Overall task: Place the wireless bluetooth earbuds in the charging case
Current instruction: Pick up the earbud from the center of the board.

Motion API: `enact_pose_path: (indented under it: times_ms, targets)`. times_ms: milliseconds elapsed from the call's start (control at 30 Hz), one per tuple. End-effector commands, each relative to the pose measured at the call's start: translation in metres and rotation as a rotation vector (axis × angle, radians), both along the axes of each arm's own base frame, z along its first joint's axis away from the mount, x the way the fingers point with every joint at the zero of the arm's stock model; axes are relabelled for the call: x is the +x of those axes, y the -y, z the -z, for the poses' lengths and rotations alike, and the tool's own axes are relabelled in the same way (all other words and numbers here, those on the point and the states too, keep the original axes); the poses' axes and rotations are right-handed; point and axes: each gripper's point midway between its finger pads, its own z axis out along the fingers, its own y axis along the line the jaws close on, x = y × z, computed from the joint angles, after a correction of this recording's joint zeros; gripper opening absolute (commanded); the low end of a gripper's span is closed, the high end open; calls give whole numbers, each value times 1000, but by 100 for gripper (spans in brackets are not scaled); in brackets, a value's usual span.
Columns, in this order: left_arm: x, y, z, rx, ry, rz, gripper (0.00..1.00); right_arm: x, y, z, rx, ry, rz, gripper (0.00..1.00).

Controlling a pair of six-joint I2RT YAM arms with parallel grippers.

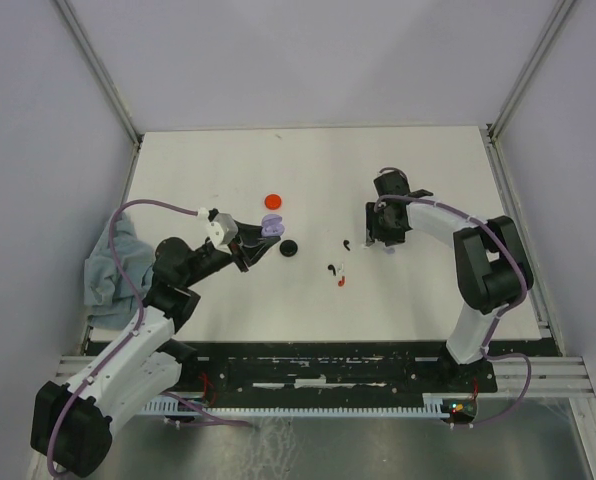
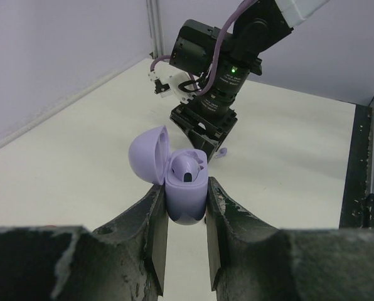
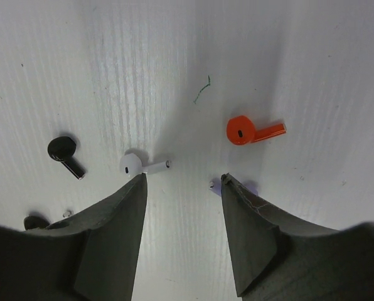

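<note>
From above, your left gripper is clamped on the lavender case, left of the middle of the table. A red disc lies just beyond the case and a black disc just to its right. Your right gripper points down at the table, right of middle. Small loose buds lie between the two arms, the red bud nearest the bases. A cloth is bunched at the left edge.

On the left wrist view, both fingers press the sides of the upright case, its lid swung back to the left. One lavender bud sits inside (you cannot tell whether a second seat beside it is filled). The right gripper hangs beyond, close to the table.

On the right wrist view, your gripper stands released, jaws apart over bare table and grasping nothing. The white bud lies just beside the fingertip on the view's left, and a black bud lies further left. The red bud lies ahead of the other fingertip. A lavender speck peeks out beside that finger, too hidden to identify. A thin green thread lies farther out.
</note>
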Motion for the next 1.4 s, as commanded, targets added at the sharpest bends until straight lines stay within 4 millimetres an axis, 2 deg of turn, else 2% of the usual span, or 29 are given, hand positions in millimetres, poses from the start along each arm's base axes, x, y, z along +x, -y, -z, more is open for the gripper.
enact_pose_path:
  times_ms: [0, 300, 533, 633, 800, 933, 1100, 1367]
  targets:
    - [1, 0, -14, -21, 54, -8, 3, 18, -6, -7, 44, 47, 8, 59]
    - [1, 1, -14, -28, 51, -3, 3, -7, -7, 2, 71, -45, 4, 57]
    - [0, 0, -16, -33, 54, -2, 3, -30, -3, -5, 66, -104, -6, 56]
    - [-1, 1, -16, -35, 55, 1, 3, -33, 1, -12, 50, -104, -13, 56]
    - [-1, 1, -16, -38, 52, 2, 3, -25, 16, -32, -32, -52, -16, 56]
    - [-2, 1, -16, -40, 55, 2, 3, -20, 32, -36, -130, -49, -12, 56]
    - [-2, 1, -16, -40, 53, 3, 3, -12, 43, -31, -192, -68, 19, 55]
    - [-1, 2, -15, -39, 51, 2, 3, -6, 40, -9, -172, -118, 25, 46]
